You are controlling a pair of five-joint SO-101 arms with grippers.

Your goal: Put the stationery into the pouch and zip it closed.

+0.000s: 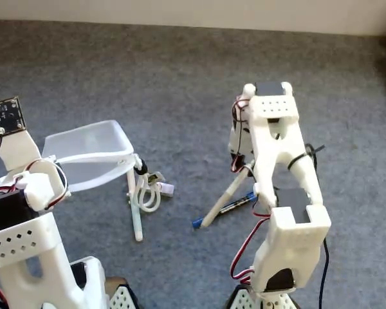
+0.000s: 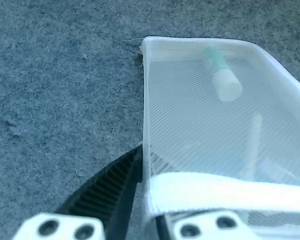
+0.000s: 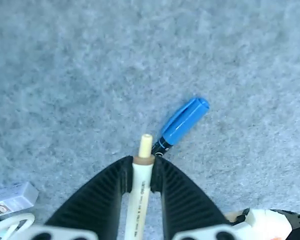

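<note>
limp pouch, slick pen

the left gripper (image 2: 143, 167) is clamped on the mouth rim of the translucent white mesh pouch (image 1: 90, 151), held up toward the grey carpet's (image 1: 180, 77) left side. it looks floppy, so the rim is probably the best hold. the right gripper (image 3: 142, 167) pinches a slim cream pen (image 3: 139, 200), likely light, stiff and slippery, beside a blue-capped pen (image 3: 182, 120) mid-carpet. shapes show through the mesh, inside or beneath i cannot tell.

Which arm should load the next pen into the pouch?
Right. The right gripper is shut on the white pen; the left gripper is occupied holding the pouch by its edge.
</note>
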